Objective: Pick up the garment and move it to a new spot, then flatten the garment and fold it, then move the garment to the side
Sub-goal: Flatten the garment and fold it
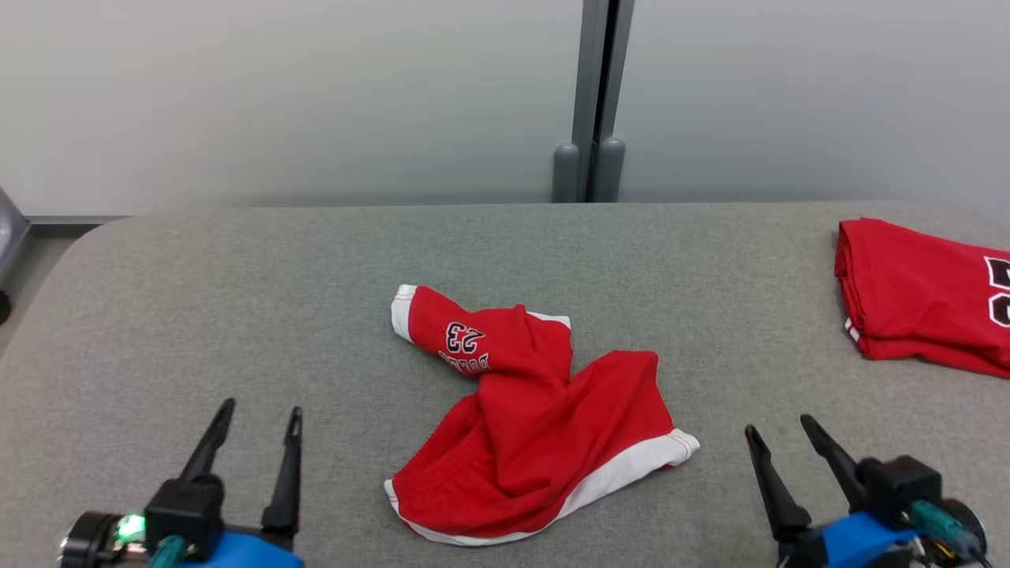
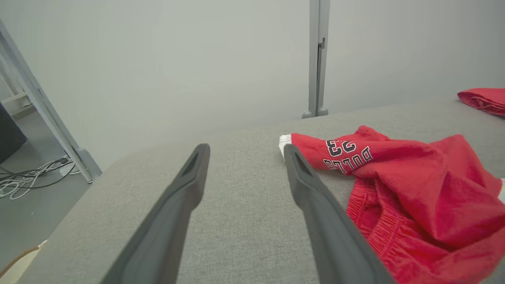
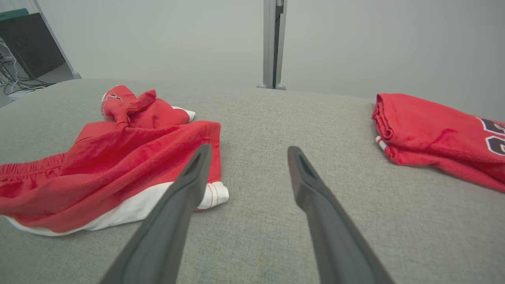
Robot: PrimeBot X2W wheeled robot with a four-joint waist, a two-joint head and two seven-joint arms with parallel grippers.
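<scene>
Head view, garment: the red basketball shorts (image 1: 536, 426) lie crumpled near the middle of the grey padded table (image 1: 237, 300). The leg printed "23" is twisted toward 11 o'clock, and the white-trimmed hem points to 4 o'clock.
Head view, grippers: the left gripper (image 1: 263, 410) is at 7 o'clock and the right gripper (image 1: 778, 426) at 5 o'clock. Both have their fingers spread, hold nothing, and are apart from the cloth.
Head view, progress: judging by the heap, nothing is done yet. Lifting, moving, flattening, folding and setting aside are all left.
Head view, cut off: a folded red jersey (image 1: 923, 300) at 3 o'clock runs off the frame edge, so its number is only partly readable.
Left wrist view, gripper: the left gripper (image 2: 245, 148) is spread wide over bare table, with nothing between its fingers.
Left wrist view, garment: the shorts (image 2: 414, 185) are at 3 to 4 o'clock, and the printed leg reaches just behind the right-hand finger.
Left wrist view, hard to tell: the finger covers part of the waistband, and whether it touches the cloth is unclear.
Right wrist view, gripper: the right gripper (image 3: 249, 148) is spread and empty.
Right wrist view, garment: the shorts (image 3: 130, 157) are at 9 o'clock, and the jersey (image 3: 434, 134) is at 2 o'clock, well apart from them.
Right wrist view, hidden: the left-hand finger crosses the white hem corner, so contact there cannot be judged. The lower layers of the shorts are buried.
</scene>
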